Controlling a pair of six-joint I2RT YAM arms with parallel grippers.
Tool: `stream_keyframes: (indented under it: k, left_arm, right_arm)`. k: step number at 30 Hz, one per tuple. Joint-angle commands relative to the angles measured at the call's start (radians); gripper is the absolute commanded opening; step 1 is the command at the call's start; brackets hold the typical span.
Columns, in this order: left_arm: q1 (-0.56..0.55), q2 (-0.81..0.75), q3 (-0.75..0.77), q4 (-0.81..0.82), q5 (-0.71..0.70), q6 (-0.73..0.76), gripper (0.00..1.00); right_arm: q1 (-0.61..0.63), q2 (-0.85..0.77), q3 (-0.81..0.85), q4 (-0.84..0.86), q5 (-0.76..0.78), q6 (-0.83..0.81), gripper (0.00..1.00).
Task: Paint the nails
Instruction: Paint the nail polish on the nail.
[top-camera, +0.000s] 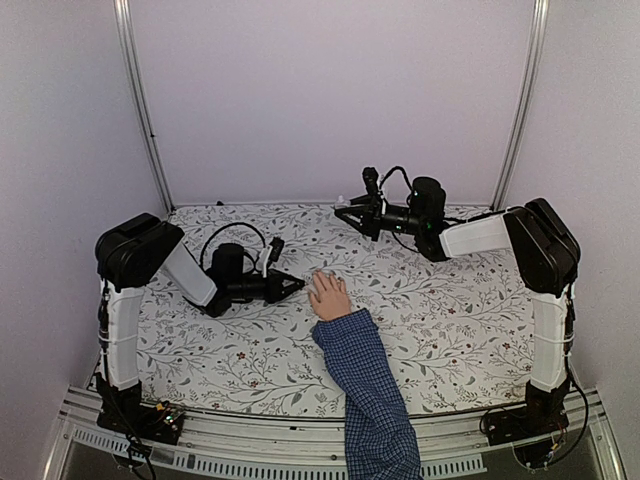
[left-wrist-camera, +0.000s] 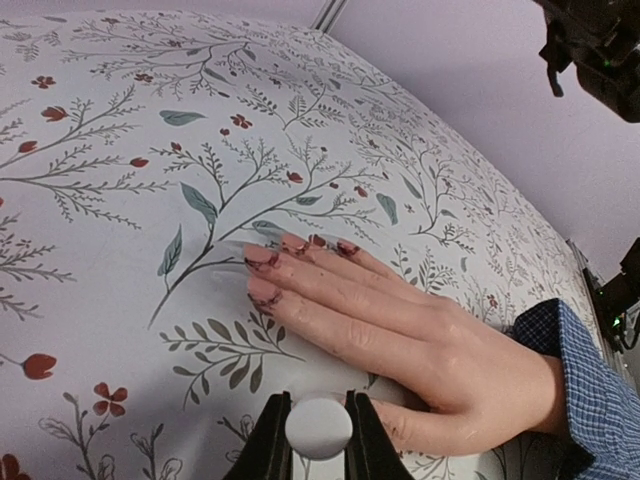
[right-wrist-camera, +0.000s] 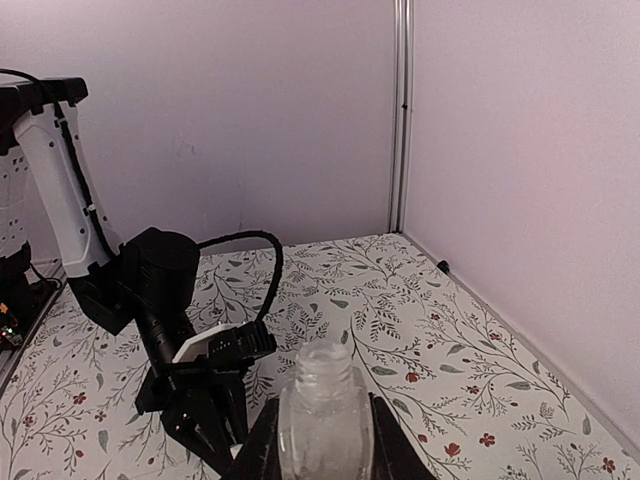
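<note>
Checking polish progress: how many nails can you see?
4 nails, one on each finger of the hand, side by side on the cloth. The one on the thumb may be hidden behind the left claw.

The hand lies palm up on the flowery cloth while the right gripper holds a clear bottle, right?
No: the hand lies palm down, nails showing, as the left wrist view shows. It does rest on the cloth, and the right gripper does hold the bottle.

White cloth with grey leaves and small red flowers (top-camera: 440, 330) lying flat. Plain pale lilac walls (top-camera: 330, 90) standing round it. Two silver metal posts (top-camera: 143, 110) rising at back corners. Silver slotted rail (top-camera: 250, 440) running along near edge.
</note>
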Motion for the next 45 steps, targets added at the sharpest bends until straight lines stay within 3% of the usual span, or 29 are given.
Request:
stream_keyframes:
  k: [1,45]
  left_arm:
    - [-0.009,0.017,0.018,0.005,-0.007,0.009,0.0]
    - [0.022,-0.045,-0.064,0.141,0.016,-0.038,0.0]
  right_arm:
    - [0.0,0.01,-0.005,-0.005,0.01,-0.011,0.0]
    - [0.0,0.011,-0.002,-0.004,0.001,-0.004,0.0]
